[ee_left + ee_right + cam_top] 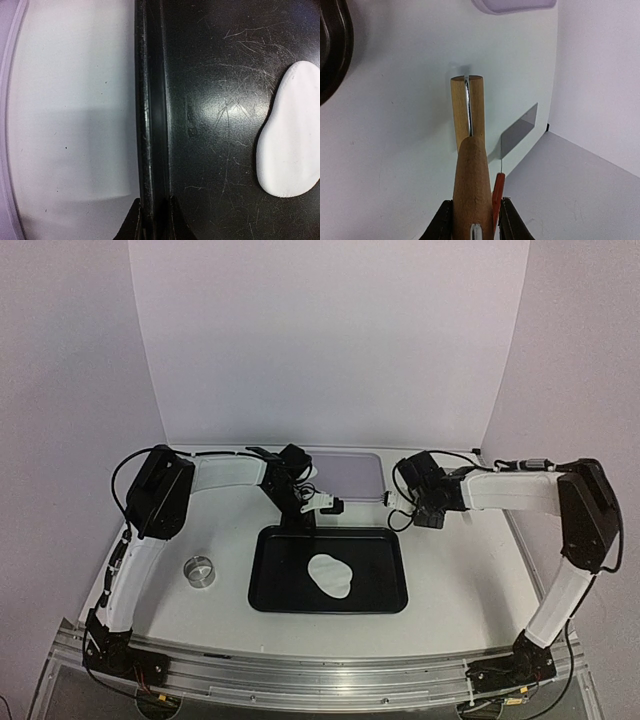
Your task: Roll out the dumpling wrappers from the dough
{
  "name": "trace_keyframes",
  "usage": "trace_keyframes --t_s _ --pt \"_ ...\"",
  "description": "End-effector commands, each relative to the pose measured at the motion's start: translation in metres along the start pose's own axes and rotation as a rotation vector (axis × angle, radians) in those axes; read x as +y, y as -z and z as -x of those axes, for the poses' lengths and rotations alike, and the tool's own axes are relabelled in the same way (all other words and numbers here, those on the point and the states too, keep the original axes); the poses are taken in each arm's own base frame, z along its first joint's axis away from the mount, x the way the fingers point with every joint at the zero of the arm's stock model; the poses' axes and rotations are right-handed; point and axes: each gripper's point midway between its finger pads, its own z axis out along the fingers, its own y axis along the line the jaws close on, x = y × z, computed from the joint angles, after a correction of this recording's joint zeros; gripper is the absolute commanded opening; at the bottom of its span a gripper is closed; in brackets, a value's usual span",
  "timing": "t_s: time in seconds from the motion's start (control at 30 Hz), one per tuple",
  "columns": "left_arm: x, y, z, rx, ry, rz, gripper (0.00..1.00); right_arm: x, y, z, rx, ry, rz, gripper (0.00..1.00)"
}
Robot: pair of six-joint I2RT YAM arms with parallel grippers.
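A white table [450,600] stands in a booth of pale walls [330,340]. At its centre lies a black tray [270,580], with bare tabletop to its right. A metal ring [201,570] stands to its left and a lilac board [345,475] behind it. The dough [330,575], a flattened oval, lies mid-tray, its long axis slanting far-left to near-right. The left gripper [152,220] pinches the tray's far rim. The right gripper [475,222], just off the tray's far-right corner, clamps a wooden roller [470,175].
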Motion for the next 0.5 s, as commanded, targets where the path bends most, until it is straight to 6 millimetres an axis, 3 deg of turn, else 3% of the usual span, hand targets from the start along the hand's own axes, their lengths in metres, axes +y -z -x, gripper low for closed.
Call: trace_keyframes --t_s 0.0,0.1,0.2,0.4,0.47 --pt "0.005 -0.010 -0.016 0.087 -0.106 0.033 0.00 -0.009 -0.010 0.024 -0.099 0.034 -0.047 0.00" --pt "0.007 -0.010 -0.015 0.085 -0.102 0.038 0.00 0.017 -0.017 0.012 -0.072 0.085 -0.009 0.00" --pt "0.009 -0.009 -0.015 0.081 -0.097 0.044 0.00 0.035 -0.012 -0.001 -0.076 0.101 0.016 0.01" --pt "0.011 -0.010 -0.014 0.078 -0.093 0.051 0.00 0.091 0.009 -0.009 -0.125 0.225 0.124 0.24" --pt "0.011 -0.010 -0.013 0.077 -0.093 0.052 0.00 0.099 0.012 -0.013 -0.113 0.222 0.143 0.31"
